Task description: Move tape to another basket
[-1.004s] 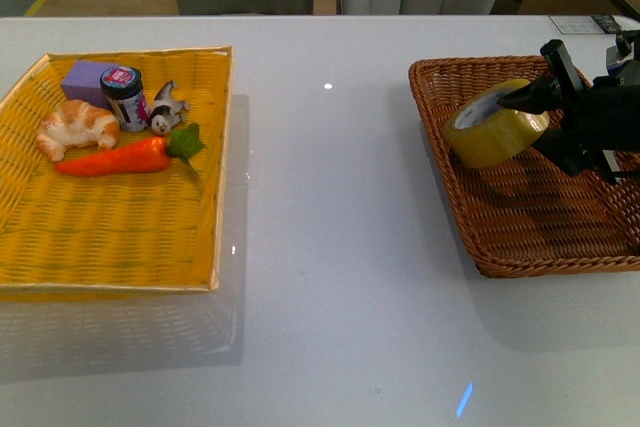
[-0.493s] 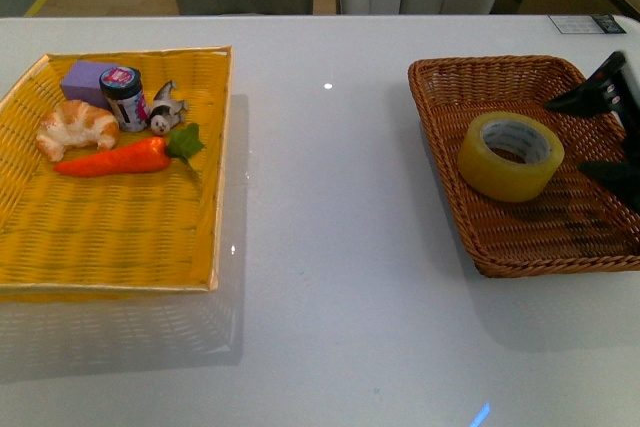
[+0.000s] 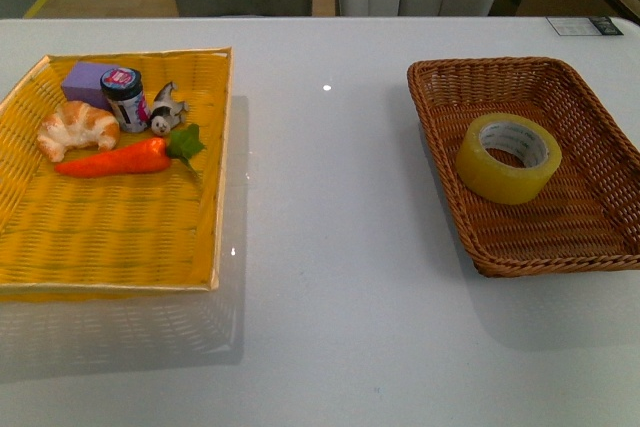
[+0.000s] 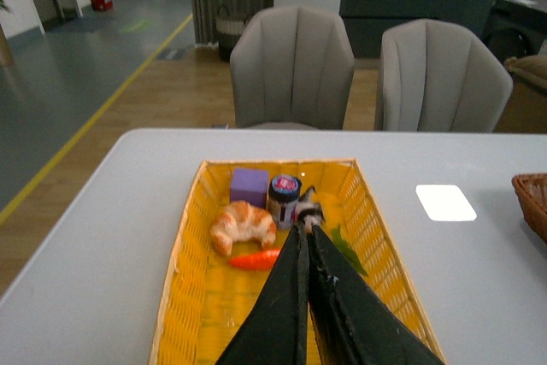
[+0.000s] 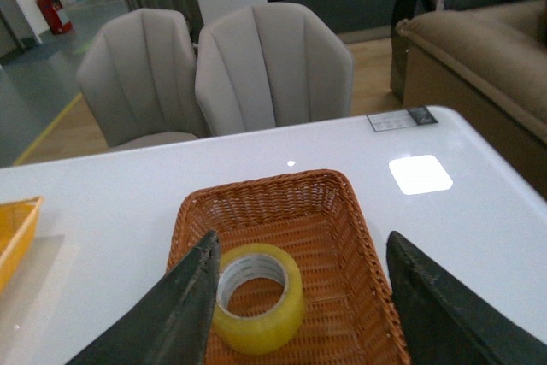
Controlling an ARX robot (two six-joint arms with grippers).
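Observation:
The yellow tape [image 3: 509, 157] lies flat inside the brown wicker basket [image 3: 470, 227] at the right of the table, with nothing holding it. In the right wrist view the tape [image 5: 259, 297] rests in the basket [image 5: 359, 237] below my right gripper [image 5: 299, 250], which hangs open and empty above it. My left gripper [image 4: 304, 228] is shut with nothing in it, above the yellow tray-basket [image 4: 376, 228]. Neither gripper shows in the front view.
The yellow tray-basket [image 3: 120, 247] at the left holds a croissant [image 3: 76, 127], a carrot [image 3: 115, 158], a purple block [image 3: 84, 78], a small jar [image 3: 124, 97] and a little figure [image 3: 165, 111]. Two grey chairs [image 5: 214, 74] stand behind the table.
My right gripper let go of the tape, which dropped flat into the brown basket. The gripper then drew back to the right and left the front view.

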